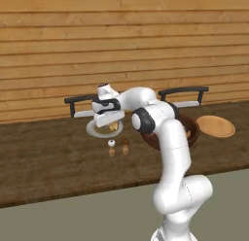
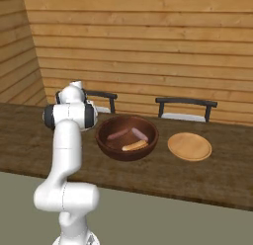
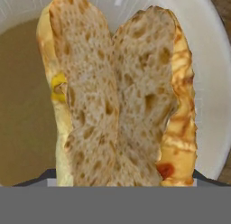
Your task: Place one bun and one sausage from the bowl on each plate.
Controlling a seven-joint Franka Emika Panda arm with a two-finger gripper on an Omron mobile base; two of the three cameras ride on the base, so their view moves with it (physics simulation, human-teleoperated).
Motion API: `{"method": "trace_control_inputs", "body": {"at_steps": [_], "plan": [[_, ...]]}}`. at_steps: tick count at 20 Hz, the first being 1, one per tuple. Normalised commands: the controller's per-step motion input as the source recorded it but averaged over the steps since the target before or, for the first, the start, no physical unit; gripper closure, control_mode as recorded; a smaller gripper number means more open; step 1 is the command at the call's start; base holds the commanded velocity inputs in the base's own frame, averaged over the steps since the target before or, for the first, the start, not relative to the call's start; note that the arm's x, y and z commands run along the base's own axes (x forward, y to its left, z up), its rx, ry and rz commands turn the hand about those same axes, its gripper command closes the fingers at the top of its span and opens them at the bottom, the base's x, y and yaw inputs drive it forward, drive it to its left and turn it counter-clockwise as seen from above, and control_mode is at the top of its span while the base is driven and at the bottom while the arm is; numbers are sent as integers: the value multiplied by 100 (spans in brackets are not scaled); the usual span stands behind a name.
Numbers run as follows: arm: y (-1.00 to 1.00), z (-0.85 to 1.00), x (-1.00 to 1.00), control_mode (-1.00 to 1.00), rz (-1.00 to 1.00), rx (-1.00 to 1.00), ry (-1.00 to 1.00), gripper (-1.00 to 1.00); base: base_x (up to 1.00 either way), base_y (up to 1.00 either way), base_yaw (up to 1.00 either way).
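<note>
The robot's gripper (image 1: 113,122) hangs low over the pale plate (image 1: 95,132) near the far edge of the wooden bench (image 1: 48,157). Its jaws stand wide, one on each side of a split bun (image 3: 119,96), but I cannot tell if they press on it. Up close, the bun lies open over the plate's white rim (image 3: 212,83) and brownish middle. Just in front of the plate stand a small white shaker (image 1: 111,144) and a small brown shaker (image 1: 125,142). To the right is the big dark bowl (image 2: 106,147), holding two sausages (image 2: 118,134) and one more bun (image 2: 134,146). A tan plate (image 2: 189,146) lies just right of the bowl. Two dark chairs (image 2: 186,108) stand behind the bench by the wooden wall (image 2: 148,41).
</note>
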Motion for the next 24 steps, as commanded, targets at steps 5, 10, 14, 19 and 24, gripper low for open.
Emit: {"method": "trace_control_inputs", "body": {"at_steps": [5,10,14,19,24], "plan": [[0,0,0,-100,0,0,0,-100,0,0,0],[0,8,0,-100,0,0,0,-100,0,0,0],[0,42,0,-100,0,0,0,-100,0,0,0],[-23,42,-15,-100,0,2,-1,-100,0,0,0],[-92,25,-79,-100,-5,15,-3,-100,0,0,0]]}}
